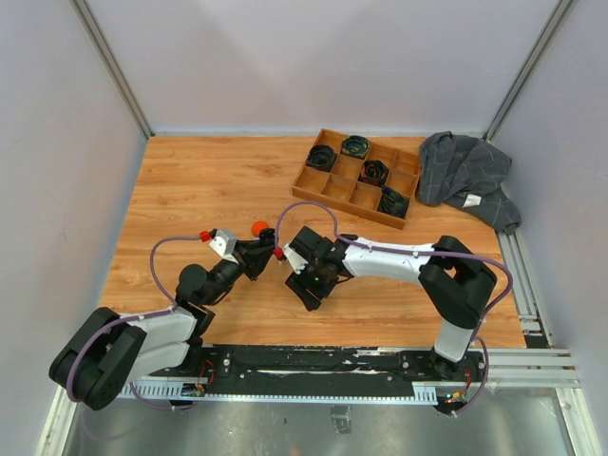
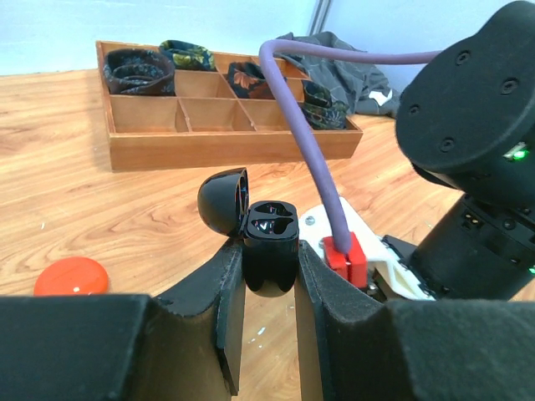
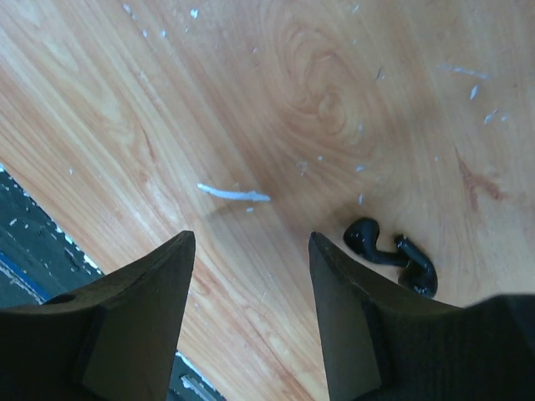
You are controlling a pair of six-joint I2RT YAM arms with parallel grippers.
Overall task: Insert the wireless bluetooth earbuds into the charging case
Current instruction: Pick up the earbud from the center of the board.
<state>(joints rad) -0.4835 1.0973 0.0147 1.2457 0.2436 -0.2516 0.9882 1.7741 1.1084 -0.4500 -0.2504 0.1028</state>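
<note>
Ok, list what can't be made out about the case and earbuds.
- Left wrist view: charging case, lower half hidden between the jaws.
- Right wrist view: earbuds, black shapes merge, count unclear.
- Top view: earbuds not visible, probably beneath the right arm; case too small.

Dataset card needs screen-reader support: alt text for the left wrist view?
The left gripper clamps a black charging case upright, lid flipped open. An orange disc lies on the table at left, a divided wooden tray sits farther back, and the right arm fills the right side.
</note>
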